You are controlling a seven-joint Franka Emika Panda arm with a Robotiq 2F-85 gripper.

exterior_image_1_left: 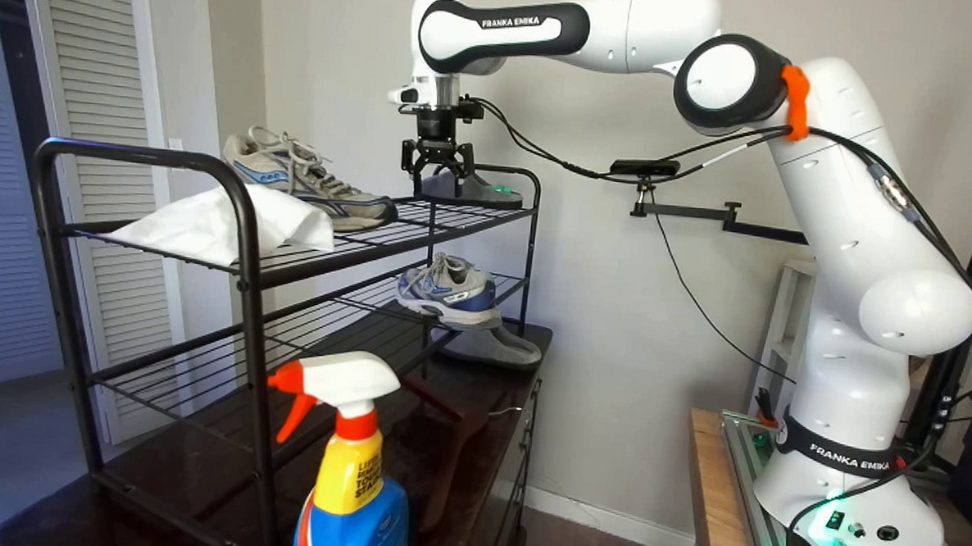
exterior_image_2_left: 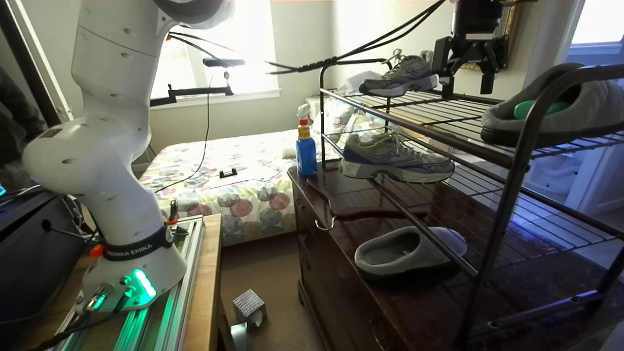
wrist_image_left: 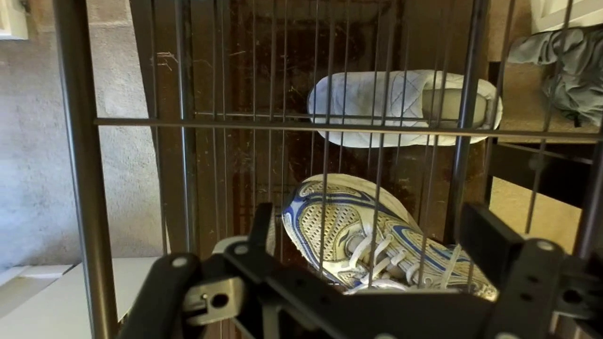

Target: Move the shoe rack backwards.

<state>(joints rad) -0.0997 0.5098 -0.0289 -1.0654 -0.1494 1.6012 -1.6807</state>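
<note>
In an exterior view, the shoe rack (exterior_image_1_left: 254, 345) stood at left on the dark brown dresser (exterior_image_1_left: 477, 478), with the gripper (exterior_image_1_left: 437, 181) directed downward over the rack's far half. In an exterior view, the gripper was positioned at the top shelf (exterior_image_2_left: 438, 134), between a sneaker (exterior_image_2_left: 404, 75) and a slipper (exterior_image_2_left: 592, 109); contact could not be determined. In the wrist view, the jaws were spread, fingers (wrist_image_left: 490, 245) well apart; a lower sneaker (wrist_image_left: 348, 226) lay below the shelf.
</note>
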